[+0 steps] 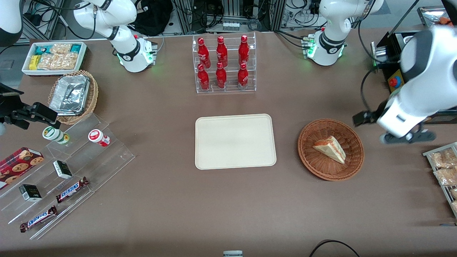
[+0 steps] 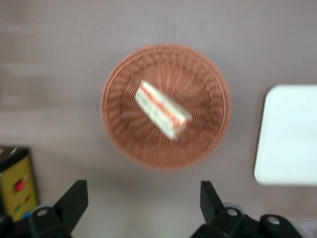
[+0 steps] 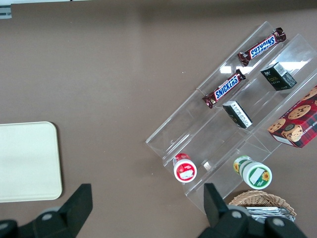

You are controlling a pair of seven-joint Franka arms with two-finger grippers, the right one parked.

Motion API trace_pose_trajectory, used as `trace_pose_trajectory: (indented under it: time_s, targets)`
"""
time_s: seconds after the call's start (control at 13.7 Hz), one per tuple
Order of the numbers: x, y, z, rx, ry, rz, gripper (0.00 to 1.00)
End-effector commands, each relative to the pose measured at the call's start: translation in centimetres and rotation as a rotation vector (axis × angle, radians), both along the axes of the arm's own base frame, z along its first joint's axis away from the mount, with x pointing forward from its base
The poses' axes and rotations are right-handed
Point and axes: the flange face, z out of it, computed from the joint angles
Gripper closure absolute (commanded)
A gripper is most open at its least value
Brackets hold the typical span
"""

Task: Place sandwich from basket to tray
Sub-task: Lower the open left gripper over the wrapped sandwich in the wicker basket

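Note:
The sandwich (image 1: 330, 148), a pale wedge with red-orange and green layers, lies in the round reddish-brown basket (image 1: 310, 157). The left wrist view shows the sandwich (image 2: 162, 110) in the basket (image 2: 124, 134) from above. The cream tray (image 1: 235, 141) lies flat beside the basket, toward the parked arm's end, with nothing on it; its edge also shows in the left wrist view (image 2: 290, 134). My left gripper (image 1: 408, 137) hangs high above the table beside the basket, toward the working arm's end. It is open and empty (image 2: 143, 203), its fingers (image 2: 74, 198) wide apart.
A clear rack of red bottles (image 1: 224, 64) stands farther from the front camera than the tray. A black box with a red button (image 1: 394, 80) and a rack of snack packets (image 1: 444, 171) are at the working arm's end. A clear stepped stand with snacks (image 1: 60, 178) is at the parked arm's end.

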Motion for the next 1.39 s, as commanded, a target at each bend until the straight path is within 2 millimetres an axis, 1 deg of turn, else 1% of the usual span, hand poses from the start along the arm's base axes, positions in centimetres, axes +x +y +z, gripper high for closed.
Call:
trace_pose_trajectory:
  time_s: [0.0, 0.07, 0.22, 0.29, 0.36, 0.44, 0.51, 0.8, 1.09, 1.31]
  targets:
    - [-1.0, -0.1, -4.8, -0.01, -0.055, 0.073, 0.0]
    - [-1.2, -0.2, -6.5, -0.011, -0.082, 0.138, 0.0]
    - [-2.4, -0.3, -10.7, -0.022, -0.147, 0.307, 0.0]
    - [-3.2, 0.0, -12.3, -0.027, -0.176, 0.403, 0.0]
    - [-3.6, 0.0, -13.5, -0.031, -0.191, 0.522, 0.0]
    - [-3.9, -0.2, -14.2, -0.03, -0.189, 0.636, 0.0]
    - [-4.3, -0.2, -15.0, -0.021, -0.174, 0.71, 0.0]
    - [-5.6, -0.2, -17.5, 0.015, -0.12, 0.869, 0.0]
    - [-5.5, -0.4, -19.2, 0.019, -0.101, 0.95, 0.0]
    - [-5.4, -0.5, -20.2, 0.017, -0.094, 0.951, 0.0]
